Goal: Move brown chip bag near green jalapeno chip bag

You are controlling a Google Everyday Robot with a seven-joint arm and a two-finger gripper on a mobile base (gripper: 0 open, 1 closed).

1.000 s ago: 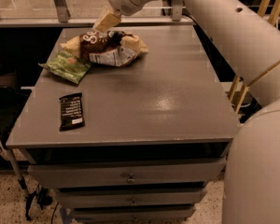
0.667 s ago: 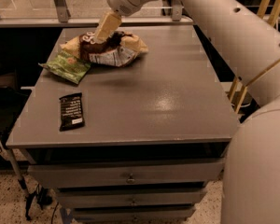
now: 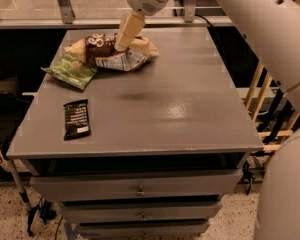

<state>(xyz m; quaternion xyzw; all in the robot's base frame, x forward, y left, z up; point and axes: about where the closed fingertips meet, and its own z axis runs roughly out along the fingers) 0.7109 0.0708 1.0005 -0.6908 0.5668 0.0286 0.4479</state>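
Note:
The brown chip bag (image 3: 110,54) lies crinkled at the back left of the grey table (image 3: 180,99), dark brown with pale tan ends. The green jalapeno chip bag (image 3: 72,70) lies flat just in front and to the left of it, and the two bags' edges meet. My gripper (image 3: 123,43) hangs from the white arm (image 3: 250,14) and points down toward the top of the brown bag, near its middle. Its tip is in view above the bag.
A small flat black bar wrapper (image 3: 76,119) lies near the table's front left edge. The table has drawers (image 3: 140,186) below its front. A wooden rack (image 3: 270,104) stands to the right, and a glass partition (image 3: 65,4) runs behind.
My gripper has moved a little to the right over the brown bag. The bags and the wrapper have not moved.

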